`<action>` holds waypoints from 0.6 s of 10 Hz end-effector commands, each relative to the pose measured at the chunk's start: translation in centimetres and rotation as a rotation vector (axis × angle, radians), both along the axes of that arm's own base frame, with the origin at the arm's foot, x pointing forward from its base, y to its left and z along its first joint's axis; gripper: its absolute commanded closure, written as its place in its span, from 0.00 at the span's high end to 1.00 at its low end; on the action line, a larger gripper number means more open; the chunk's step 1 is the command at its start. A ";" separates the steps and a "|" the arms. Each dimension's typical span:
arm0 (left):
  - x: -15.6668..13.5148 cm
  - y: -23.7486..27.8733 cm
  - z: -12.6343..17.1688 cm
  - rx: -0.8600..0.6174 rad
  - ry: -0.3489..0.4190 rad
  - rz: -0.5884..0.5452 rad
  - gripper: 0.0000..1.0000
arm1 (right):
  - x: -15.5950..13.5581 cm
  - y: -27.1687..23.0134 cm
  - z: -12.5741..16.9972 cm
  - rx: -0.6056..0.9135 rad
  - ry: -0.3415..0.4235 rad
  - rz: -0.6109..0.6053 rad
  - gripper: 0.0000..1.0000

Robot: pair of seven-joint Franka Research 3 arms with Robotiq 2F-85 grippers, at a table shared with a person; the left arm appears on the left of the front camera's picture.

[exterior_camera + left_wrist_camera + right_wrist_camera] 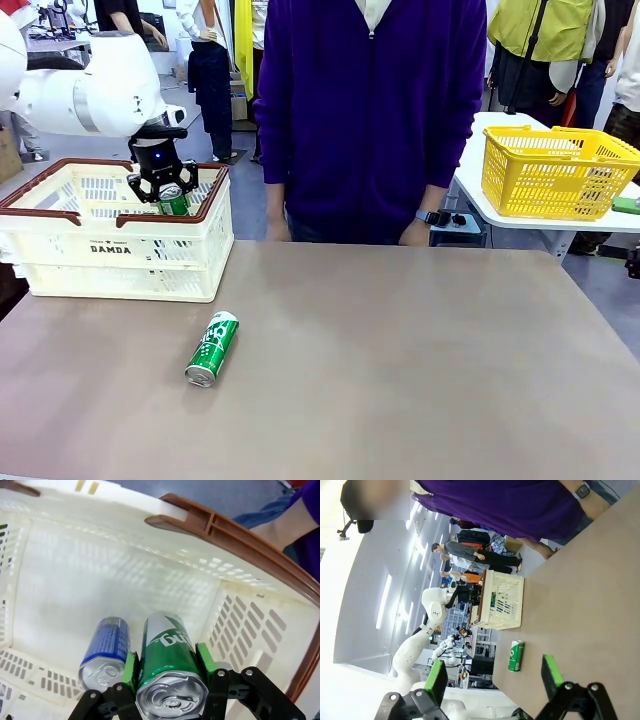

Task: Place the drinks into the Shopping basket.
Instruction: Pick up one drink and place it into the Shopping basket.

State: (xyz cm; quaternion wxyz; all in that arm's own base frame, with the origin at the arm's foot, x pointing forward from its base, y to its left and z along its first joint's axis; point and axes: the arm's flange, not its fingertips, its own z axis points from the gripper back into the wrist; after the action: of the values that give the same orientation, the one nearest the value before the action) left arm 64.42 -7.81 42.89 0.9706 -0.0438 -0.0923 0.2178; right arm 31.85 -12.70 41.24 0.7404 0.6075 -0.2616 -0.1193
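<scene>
Left wrist view: one blue can (105, 650); left claw (168, 666) grips one green can (166, 636); right claw (493, 662) spread.

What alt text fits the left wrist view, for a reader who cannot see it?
The left gripper holds a green can inside the cream Shopping basket with a brown rim. A blue can lies beside it on the basket's floor.

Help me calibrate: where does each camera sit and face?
Front: fixed between the arms, facing the person across the table; left hand over the Shopping basket.
Left wrist: on that arm, looking down into the basket; left hand grips a green can beside the blue can.
Right wrist: rolled sideways, looking along the table; right hand open.
Shared by front and right wrist: the lying can.
</scene>
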 end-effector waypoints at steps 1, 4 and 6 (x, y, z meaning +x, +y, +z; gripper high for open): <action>0.5 0.0 0.9 0.038 -0.017 0.004 1.00 | 0.1 0.0 0.3 0.013 -0.006 -0.001 1.00; 0.7 0.1 1.1 0.030 -0.017 0.006 1.00 | 0.1 0.0 0.3 0.013 -0.006 -0.001 1.00; 0.7 0.4 2.2 0.005 -0.044 0.008 1.00 | 0.1 0.0 0.3 0.013 -0.006 -0.001 1.00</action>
State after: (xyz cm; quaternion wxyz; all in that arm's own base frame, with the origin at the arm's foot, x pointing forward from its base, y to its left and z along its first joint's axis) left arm 65.16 -7.65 44.45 0.9692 -0.0426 -0.1095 0.2165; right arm 31.85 -12.70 41.24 0.7404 0.6075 -0.2616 -0.1193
